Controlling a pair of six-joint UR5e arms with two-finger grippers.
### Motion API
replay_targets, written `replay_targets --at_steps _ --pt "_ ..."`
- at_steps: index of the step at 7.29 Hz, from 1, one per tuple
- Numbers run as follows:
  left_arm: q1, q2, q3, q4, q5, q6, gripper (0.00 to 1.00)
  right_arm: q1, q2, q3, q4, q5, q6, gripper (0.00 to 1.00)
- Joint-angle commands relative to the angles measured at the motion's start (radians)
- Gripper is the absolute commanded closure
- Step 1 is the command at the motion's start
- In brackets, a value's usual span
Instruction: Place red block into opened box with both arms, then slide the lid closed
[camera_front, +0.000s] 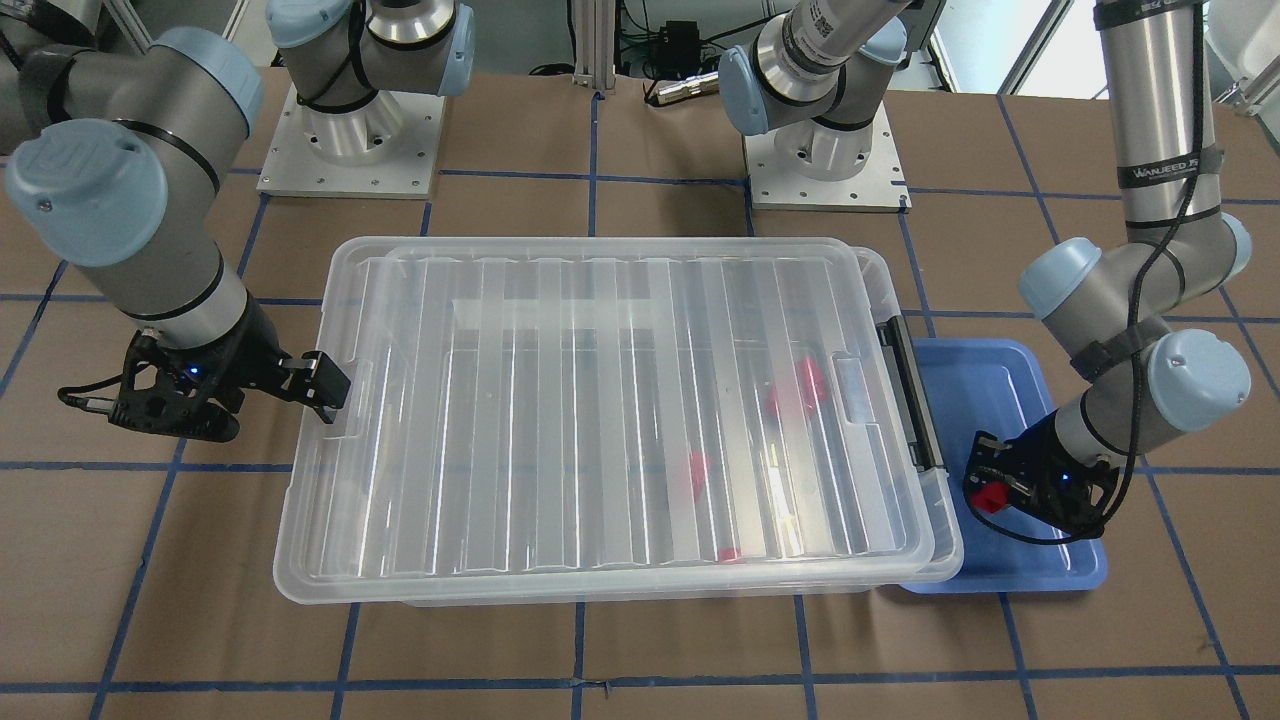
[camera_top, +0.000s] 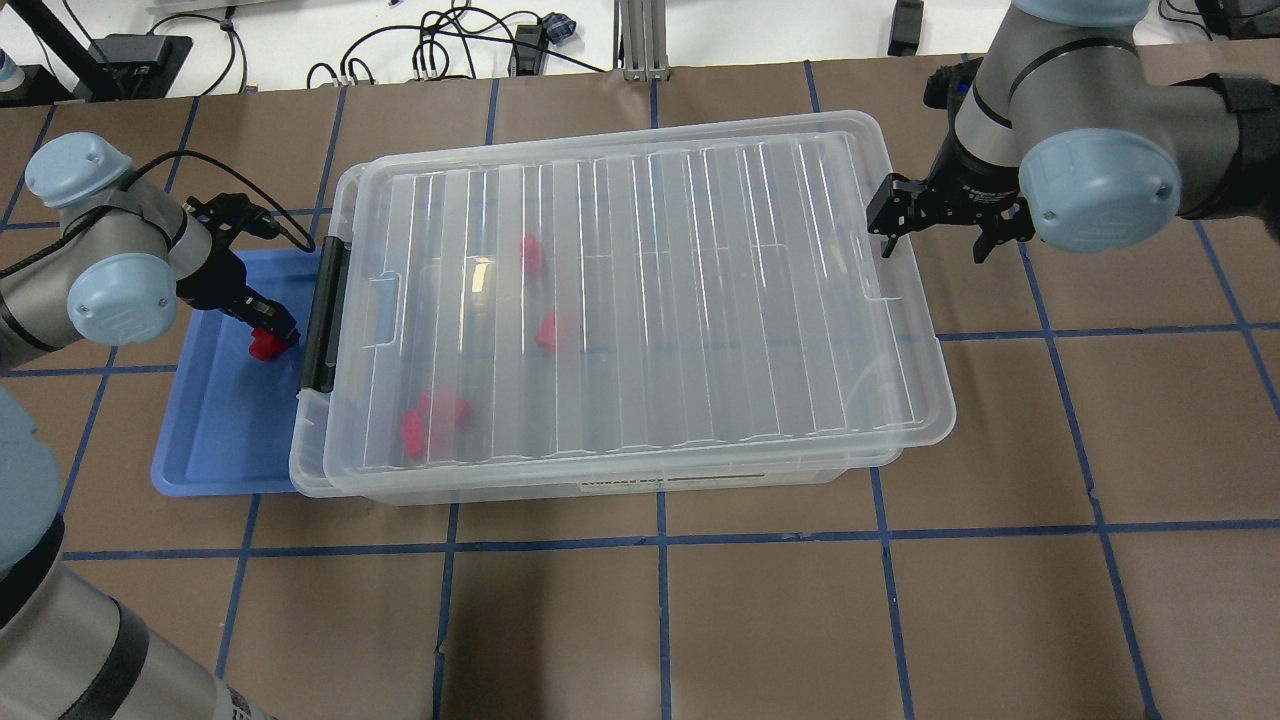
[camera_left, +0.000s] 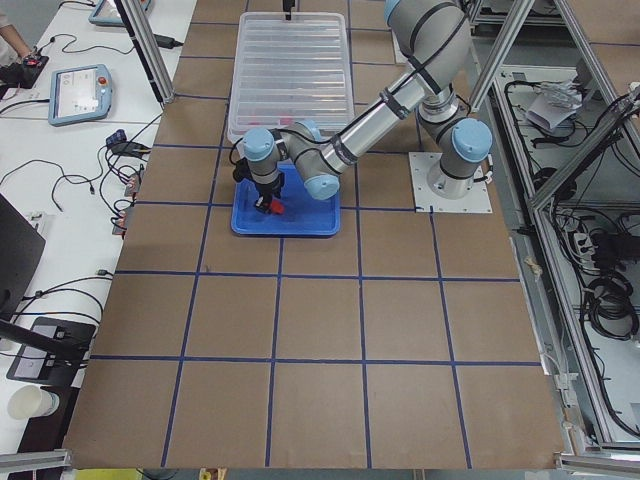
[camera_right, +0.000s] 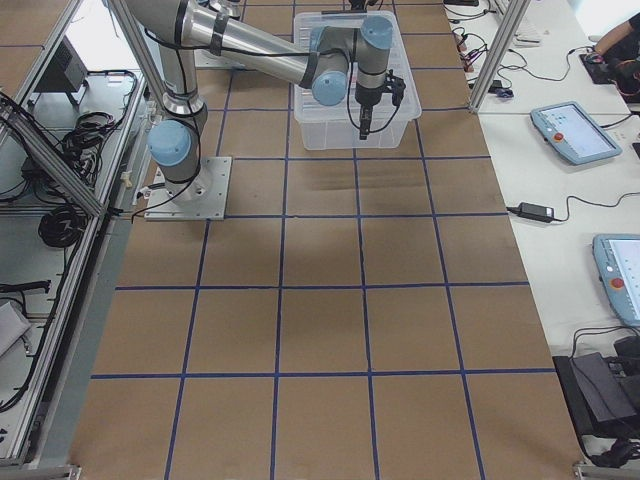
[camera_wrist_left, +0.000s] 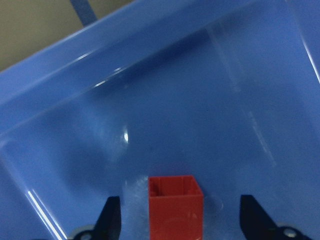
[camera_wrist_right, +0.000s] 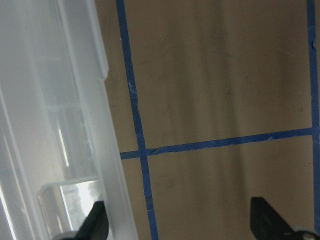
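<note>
The desk, brown board gridded with blue tape, is cut off at the edges of the overhead view. Only the side views show more of its length, the aluminium frame around it and the white benches with cables and pendants. The box sits at the far middle, almost wholly beneath the lid. The lid is shifted right, so a narrow strip at the box's left end, with the black bar clip, is uncovered. Through the ribs the red pieces inside blur into smudges, and their number is hard to tell. The blue tray is partly hidden under the box's left end. The right hand is spread wide at the lid's right edge; whether a finger touches it cannot be told. The left hand is low in the tray, fingers apart. Only its wrist camera shows the gaps on either side of the red block, which stands on the tray floor.
</note>
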Motion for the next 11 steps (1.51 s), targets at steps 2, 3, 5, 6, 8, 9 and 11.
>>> replay_targets --at_steps 2,3,5,6,8,9,11 --pt "-0.009 0.038 0.063 -0.033 0.022 0.007 0.96 -0.06 -0.007 -0.001 -0.005 0.0 -0.059 0.0" --pt "-0.02 0.079 0.131 -0.189 0.015 0.001 0.99 -0.08 -0.007 -0.001 -0.005 0.0 -0.073 0.0" --pt "-0.087 0.148 0.291 -0.469 0.015 -0.089 0.99 -0.121 -0.002 -0.022 -0.005 -0.001 -0.165 0.0" --pt "-0.115 0.171 0.343 -0.505 0.031 -0.134 0.99 -0.142 -0.001 -0.03 -0.003 -0.001 -0.19 0.0" --pt "-0.205 0.217 0.365 -0.543 0.053 -0.3 0.99 -0.181 -0.001 -0.032 -0.005 -0.003 -0.271 0.0" --pt "-0.266 0.225 0.358 -0.545 0.041 -0.422 0.99 -0.202 -0.001 -0.032 -0.006 -0.003 -0.317 0.0" --pt "-0.372 0.22 0.326 -0.518 0.041 -0.618 0.99 -0.242 -0.001 -0.033 -0.008 -0.003 -0.386 0.0"
